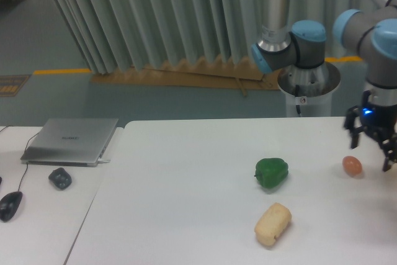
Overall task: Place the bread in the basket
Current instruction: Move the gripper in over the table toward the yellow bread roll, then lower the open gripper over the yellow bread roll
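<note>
The bread lies on the tabletop just in front of the green pepper — nearer the camera, close to it but not touching. The end effector hangs well to the right of the pepper, near the tabletop's right edge, with the small orange-pink egg-shaped thing just below and left of it. Its fingers look spread, with nothing between them.

The relation that matters: from the end effector, the bread lies left and toward the camera, past the egg. The egg is much nearer to it than the bread is, so the nearest thing is the wrong one. The pepper sits a little behind that line, so I judge it should not block the path.

The bread's long axis runs on a diagonal — its far end tips right toward the pepper's side, its near end left toward the camera. A grasp would likely go best across the short width, which calls for turning the fingers square to that diagonal.

No basket is in view.
</note>
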Robot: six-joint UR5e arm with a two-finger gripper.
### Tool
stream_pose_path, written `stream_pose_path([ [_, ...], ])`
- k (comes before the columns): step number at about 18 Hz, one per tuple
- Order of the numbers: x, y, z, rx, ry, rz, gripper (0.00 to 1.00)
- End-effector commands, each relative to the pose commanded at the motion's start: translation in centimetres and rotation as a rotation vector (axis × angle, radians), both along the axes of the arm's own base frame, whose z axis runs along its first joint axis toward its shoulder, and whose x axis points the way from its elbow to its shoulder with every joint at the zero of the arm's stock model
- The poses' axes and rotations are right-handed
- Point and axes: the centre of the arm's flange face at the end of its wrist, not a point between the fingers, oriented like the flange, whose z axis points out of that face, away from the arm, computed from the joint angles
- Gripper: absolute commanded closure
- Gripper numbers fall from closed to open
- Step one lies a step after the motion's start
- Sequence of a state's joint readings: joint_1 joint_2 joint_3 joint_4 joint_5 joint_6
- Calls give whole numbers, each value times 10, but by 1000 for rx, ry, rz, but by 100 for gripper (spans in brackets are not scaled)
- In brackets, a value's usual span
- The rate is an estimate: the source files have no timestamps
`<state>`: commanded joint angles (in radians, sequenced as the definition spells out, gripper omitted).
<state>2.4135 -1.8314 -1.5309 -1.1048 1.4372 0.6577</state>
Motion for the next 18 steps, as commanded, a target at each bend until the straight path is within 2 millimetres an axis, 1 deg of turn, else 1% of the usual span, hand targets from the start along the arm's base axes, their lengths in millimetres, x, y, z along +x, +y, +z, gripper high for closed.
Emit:
stream_pose_path([
  [1, 18, 17, -6, -4, -5, 28, 0],
  [2, 32, 29, -10, -16, -6, 39, 0],
  [3, 53, 47, -24, -47, 6, 76, 0],
  [4, 68, 65, -41, -76, 46, 123, 0],
  [5, 88, 81, -54, -102, 81, 126, 0],
  [6, 96, 86, -60, -114, 87, 118, 0],
  [9, 128, 102, -76, -137, 79, 56, 0],
  [11, 132, 103, -79, -151, 85, 30, 0],
  [12, 130, 105, -91, -180, 96, 12, 0],
  [13, 131, 107, -96, -197, 111, 8, 0],
  [14, 132, 110, -106, -218, 118, -1, 0],
  [16, 127, 114, -123, -243, 115, -15, 0],
  [18, 126, 116, -126, -247, 115, -16, 0],
])
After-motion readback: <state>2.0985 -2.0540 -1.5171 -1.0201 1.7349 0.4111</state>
